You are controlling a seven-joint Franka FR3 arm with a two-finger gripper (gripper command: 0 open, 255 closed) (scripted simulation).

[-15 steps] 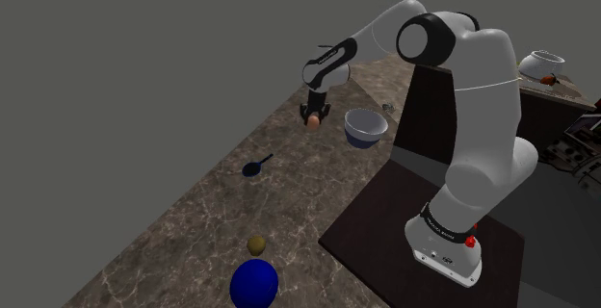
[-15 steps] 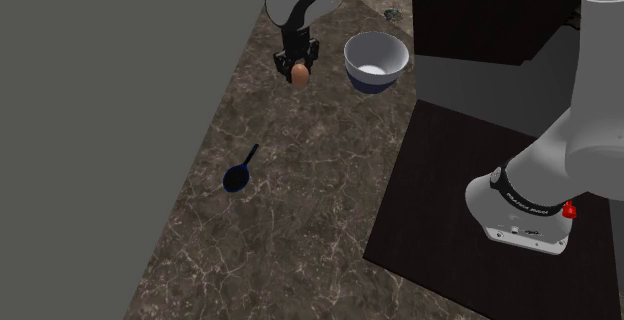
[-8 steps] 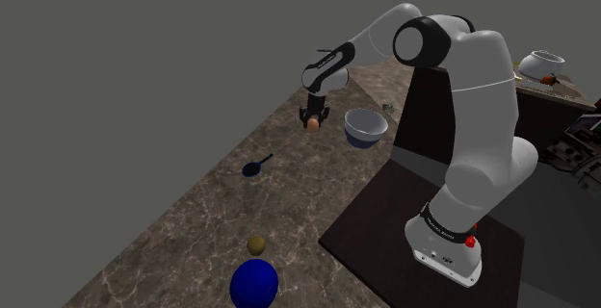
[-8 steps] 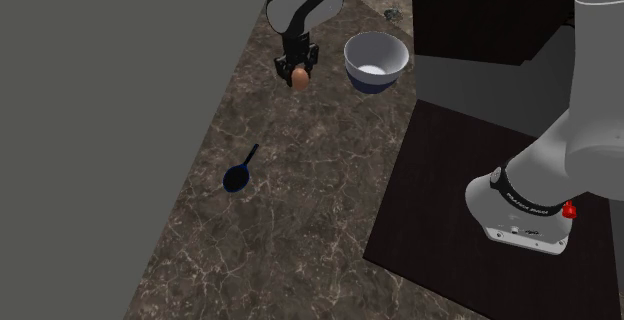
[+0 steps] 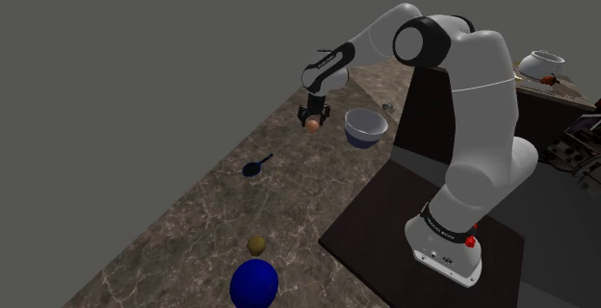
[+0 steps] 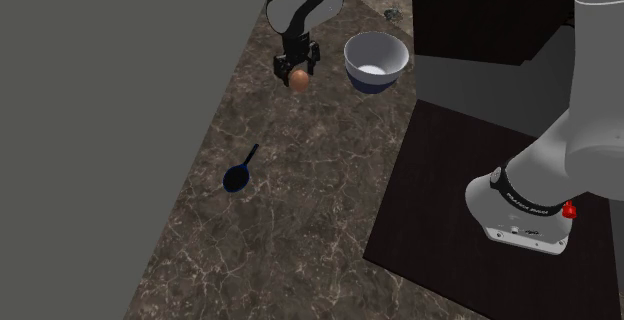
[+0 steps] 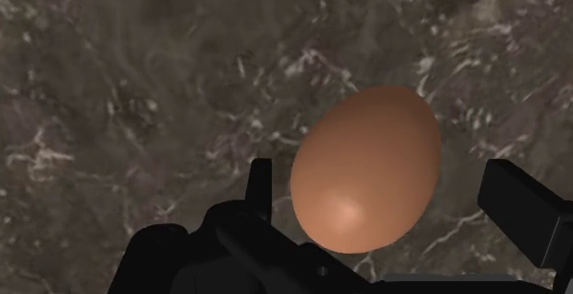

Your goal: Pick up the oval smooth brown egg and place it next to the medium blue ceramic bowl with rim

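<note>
1. Little has moved over the last second. The gripper point(image 6: 298, 66) and the egg point(image 6: 298, 79) have dropped only a shade in the second exterior view, and the arm's reach is otherwise unchanged.
2. The fingers point(image 7: 519, 205) are spread. In the wrist view, counter point(image 6: 300, 218) shows between the egg and each finger, so I judge the egg is no longer pinched.
3. The brown egg lies right between the fingers, straight ahead of the hand. Its long axis runs slantwise across the gap, blunt end toward the palm and narrow end pointing away.
4. I cannot tell whether it already rests on the counter or is a little above it.
5. The bowl point(image 6: 375, 63) stands just to the right of the egg in both outside views. It is near the egg but not touching it, so the egg seems to be about where the task wants it.
6. The next move turns on this relation: the egg is centred in the gap with little room on either side. A straight pull back along the fingers should clear it, while any sideways drift could nudge it and set it rolling.
</note>
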